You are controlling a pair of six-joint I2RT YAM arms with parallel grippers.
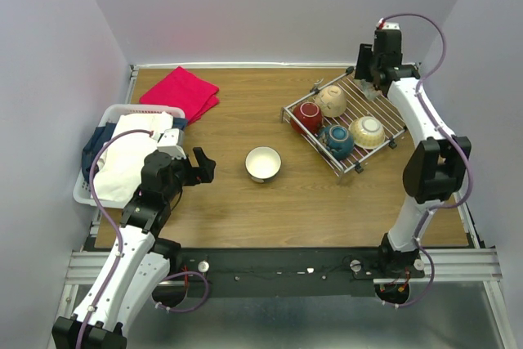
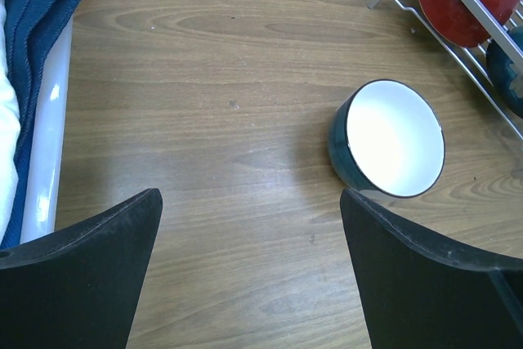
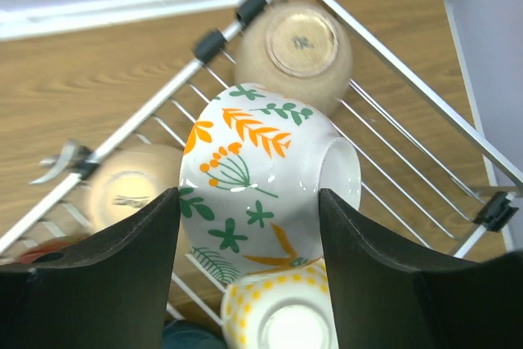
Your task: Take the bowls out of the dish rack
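My right gripper [image 3: 248,194] is shut on a white bowl with an orange and green floral pattern [image 3: 261,161], tilted on its side above the dish rack [image 3: 409,63]. Below it lie two upturned tan bowls [image 3: 302,46] [image 3: 131,190] and a yellow-dotted cream bowl [image 3: 282,316]. From above, the rack [image 1: 310,140] holds a tan [image 1: 331,101], a red [image 1: 308,116], a teal [image 1: 337,140] and a cream bowl [image 1: 368,131]; the right gripper [image 1: 377,67] hangs over its far corner and hides the floral bowl. A teal bowl with a white inside [image 1: 263,163] [image 2: 392,138] stands upright on the table. My left gripper [image 1: 200,165] [image 2: 249,198] is open just left of it, holding nothing.
A white plastic basket [image 1: 86,190] full of white and blue cloth sits at the table's left edge, close beside my left arm. A folded red cloth [image 1: 181,91] lies at the back left. Walls close in the table on three sides.
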